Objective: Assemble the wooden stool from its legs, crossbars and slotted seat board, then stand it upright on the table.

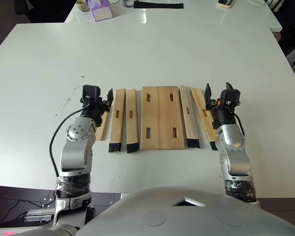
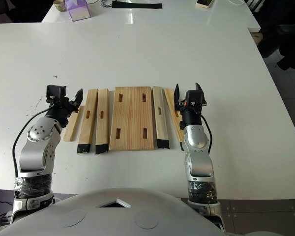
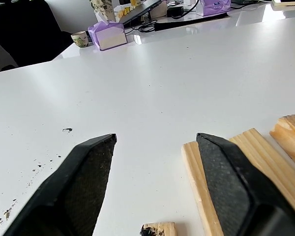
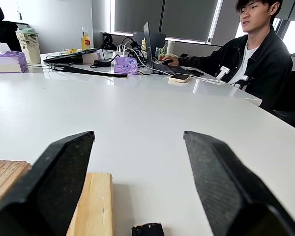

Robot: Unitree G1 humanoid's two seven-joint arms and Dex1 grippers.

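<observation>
Wooden seat board (image 1: 161, 118): pale slotted rectangle, lying flat, nothing joined yet.
Legs (image 1: 118, 120): black-tipped wooden slats, flat on both sides of it.
Left gripper (image 1: 97, 93): fingers apart, left of board.
Right gripper (image 1: 218, 89): fingers apart, right of board.
Grasp: centre one slat between the fingers, then clamp mid-length.

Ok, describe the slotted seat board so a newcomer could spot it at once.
On the white table, a row of wooden pieces lies flat. The seat board sits mid-row: the only wide panel, with four slots and no black end, unlike the narrow legs flanking it.
</observation>
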